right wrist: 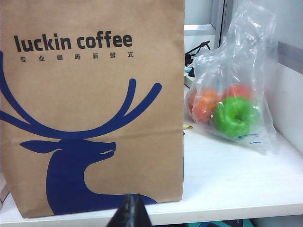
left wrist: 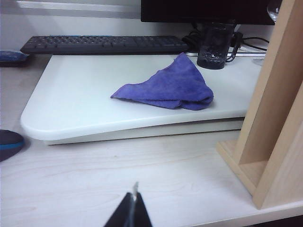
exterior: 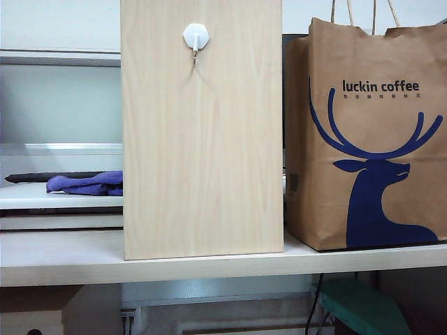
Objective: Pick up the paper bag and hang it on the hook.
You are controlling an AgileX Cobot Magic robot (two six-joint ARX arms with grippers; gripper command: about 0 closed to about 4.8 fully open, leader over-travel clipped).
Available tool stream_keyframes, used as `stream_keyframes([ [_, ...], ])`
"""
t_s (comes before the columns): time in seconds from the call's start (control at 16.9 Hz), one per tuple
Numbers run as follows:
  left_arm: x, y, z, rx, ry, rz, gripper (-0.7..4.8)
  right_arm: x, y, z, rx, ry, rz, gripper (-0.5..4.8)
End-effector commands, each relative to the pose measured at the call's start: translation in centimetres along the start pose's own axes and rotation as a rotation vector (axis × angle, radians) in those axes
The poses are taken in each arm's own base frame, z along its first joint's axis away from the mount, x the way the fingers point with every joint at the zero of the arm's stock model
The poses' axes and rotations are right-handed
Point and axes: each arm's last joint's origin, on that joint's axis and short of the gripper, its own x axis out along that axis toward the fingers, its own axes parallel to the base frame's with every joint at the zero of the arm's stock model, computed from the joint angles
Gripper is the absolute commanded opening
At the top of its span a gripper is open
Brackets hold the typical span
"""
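paper bag: brown kraft, black "luckin coffee" text, dark blue antlered deer print; stands upright on the table at the right of the exterior view, just beside the wooden board; twisted cord handles rise from its top edge. not held.
hook: white hexagonal pad with thin metal hook below, high on the board's face; nothing hangs on it.
left gripper: low over the pale tabletop, fingertips pressed together, holding nothing; purple cloth on a white raised platform beyond, keyboard behind that.
right gripper: jaws closed, empty, near the bag's lower front.
clear plastic bag: orange and green fruit inside, on the table beside the paper bag.
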Motion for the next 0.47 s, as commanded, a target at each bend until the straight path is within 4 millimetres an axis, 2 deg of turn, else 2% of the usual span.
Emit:
stream_keyframes([
  [0.06,-0.01,-0.01,0.16,0.006,-0.013,-0.002,-0.05,0.03,-0.01,-0.14,0.0,-0.003,-0.001,-0.01],
  [0.47,0.0,-0.09,0.15,0.006,-0.013,-0.01,-0.06,0.03,-0.01,-0.13,0.0,-0.004,-0.001,-0.01],
])
